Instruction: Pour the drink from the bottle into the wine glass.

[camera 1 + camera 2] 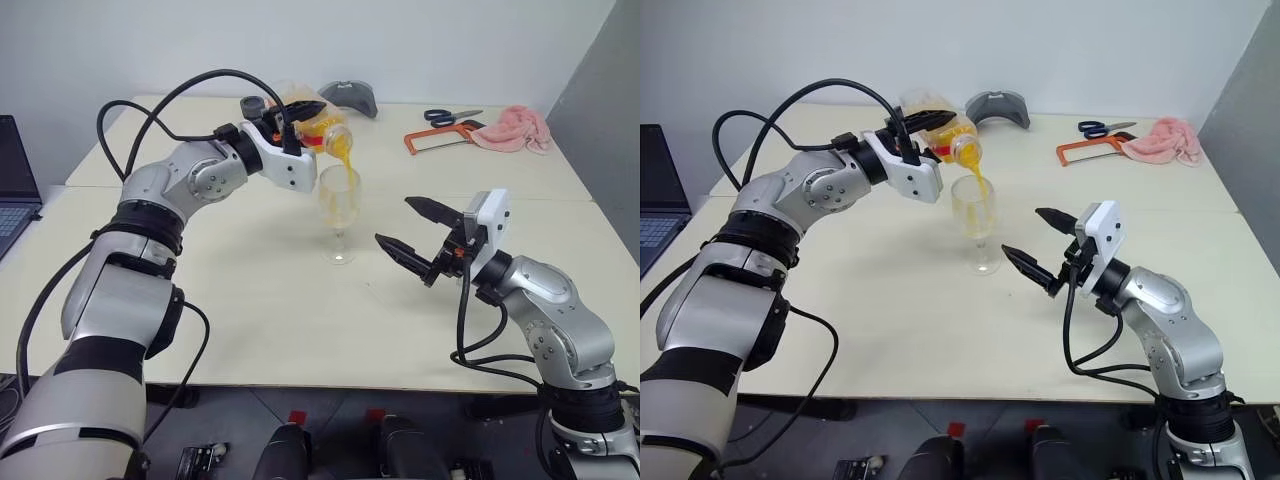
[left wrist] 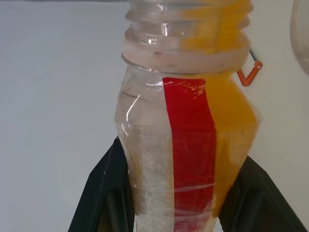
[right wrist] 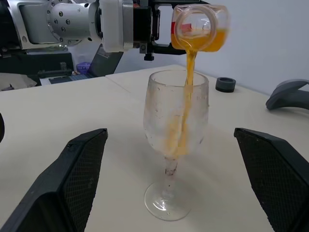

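While the left pincer (image 1: 285,135) is clamped on the small clear plastic bottle with its red-and-white label strip (image 1: 312,120), tipped neck-down, translucent orange-yellow drink (image 3: 186,96) streams into the clear stemmed wine glass (image 1: 339,205) standing on the pale counter (image 1: 260,310). Beside the glass, the right pincer (image 1: 418,236) hangs with fingers spread, holding nothing. Tipped further, the wide neck could overshoot the rim; nothing steadies the thin stem against a knock.

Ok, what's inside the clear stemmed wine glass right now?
A stream of orange-yellow drink falls from the tilted clear plastic bottle into the wine glass, running down the inside wall to the bottom of its bowl. The smeared glass hides the exact level of the drink.
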